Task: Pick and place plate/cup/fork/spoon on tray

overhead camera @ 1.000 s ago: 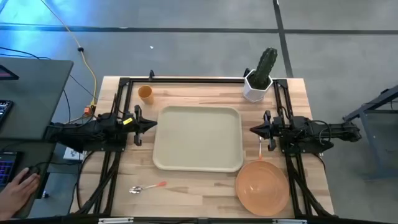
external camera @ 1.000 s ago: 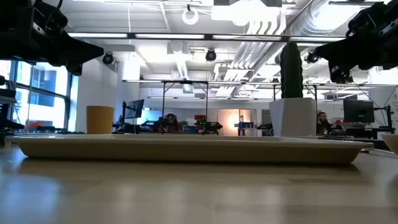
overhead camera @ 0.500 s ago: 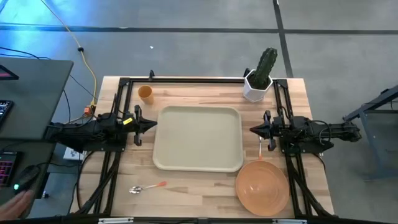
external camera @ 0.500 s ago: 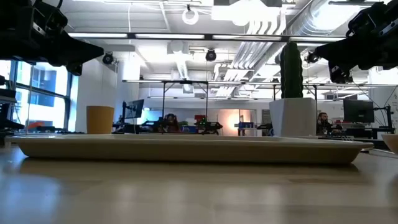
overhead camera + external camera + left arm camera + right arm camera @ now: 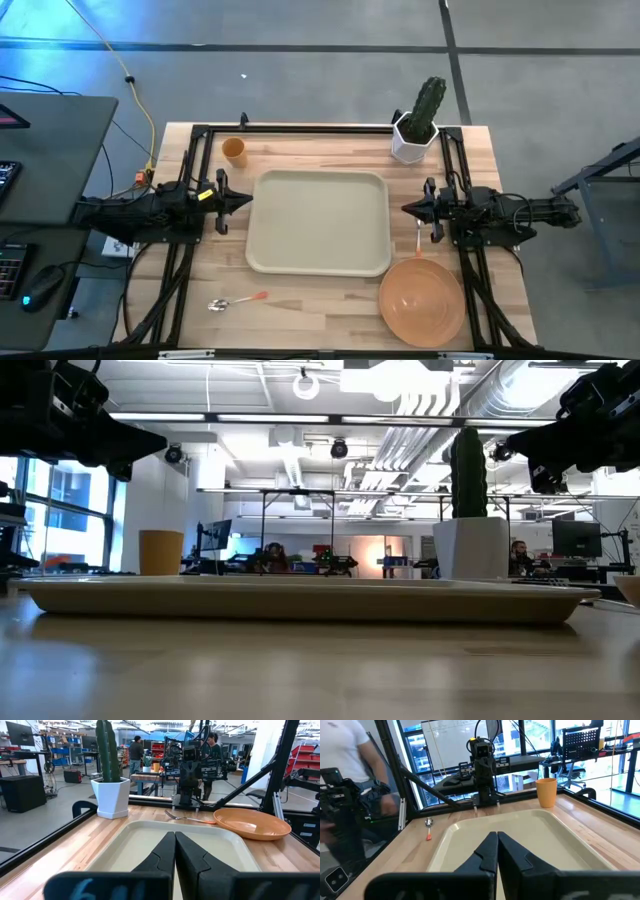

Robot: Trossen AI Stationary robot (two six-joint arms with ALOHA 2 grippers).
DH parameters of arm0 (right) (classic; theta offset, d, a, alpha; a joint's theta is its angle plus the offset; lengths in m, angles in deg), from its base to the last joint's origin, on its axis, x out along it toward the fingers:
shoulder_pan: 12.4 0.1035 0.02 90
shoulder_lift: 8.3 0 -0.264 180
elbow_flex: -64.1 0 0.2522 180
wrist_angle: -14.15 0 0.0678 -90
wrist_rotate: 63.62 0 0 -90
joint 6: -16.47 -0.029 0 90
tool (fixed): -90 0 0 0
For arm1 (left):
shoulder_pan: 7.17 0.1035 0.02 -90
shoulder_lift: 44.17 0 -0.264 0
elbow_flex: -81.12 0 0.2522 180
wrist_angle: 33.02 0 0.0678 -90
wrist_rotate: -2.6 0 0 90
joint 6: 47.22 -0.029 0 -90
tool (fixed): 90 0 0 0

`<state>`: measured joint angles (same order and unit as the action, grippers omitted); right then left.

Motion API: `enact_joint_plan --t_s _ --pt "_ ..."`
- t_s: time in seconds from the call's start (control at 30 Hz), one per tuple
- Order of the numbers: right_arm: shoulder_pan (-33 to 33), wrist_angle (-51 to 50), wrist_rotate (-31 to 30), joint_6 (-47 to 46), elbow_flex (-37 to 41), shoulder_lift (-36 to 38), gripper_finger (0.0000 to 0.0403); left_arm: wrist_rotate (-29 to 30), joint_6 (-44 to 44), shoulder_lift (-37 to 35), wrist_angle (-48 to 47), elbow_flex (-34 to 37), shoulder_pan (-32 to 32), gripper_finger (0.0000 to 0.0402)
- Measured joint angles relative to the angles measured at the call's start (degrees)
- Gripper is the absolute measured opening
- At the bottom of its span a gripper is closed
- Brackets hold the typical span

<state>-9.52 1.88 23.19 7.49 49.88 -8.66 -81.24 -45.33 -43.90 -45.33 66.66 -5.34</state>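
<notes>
The cream tray lies in the middle of the table. The orange cup stands upright at the far left. The orange plate lies at the near right. The fork lies right of the tray, just beyond the plate. The spoon lies near the front edge on the left. My left gripper is shut and empty, above the table at the tray's left rim. My right gripper is shut and empty at the tray's right rim. The wrist views show each pair of fingers closed together.
A white hexagonal pot with a cactus stands at the far right corner. Black frame rails run along the table's far edge and both sides. A person stands beyond the table's left side in the right wrist view.
Both arms and all the task's things have kept still. A person's hand at the mouse on the desk left of the table has drawn out of the high view.
</notes>
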Motion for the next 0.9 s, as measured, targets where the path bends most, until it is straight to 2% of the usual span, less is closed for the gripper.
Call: enact_joint_plan --t_s 0.9 --pt "0.01 0.00 0.00 -0.01 -0.01 0.00 0.0000 -0.01 1.76 -0.02 0.63 0.01 0.02 0.0000"
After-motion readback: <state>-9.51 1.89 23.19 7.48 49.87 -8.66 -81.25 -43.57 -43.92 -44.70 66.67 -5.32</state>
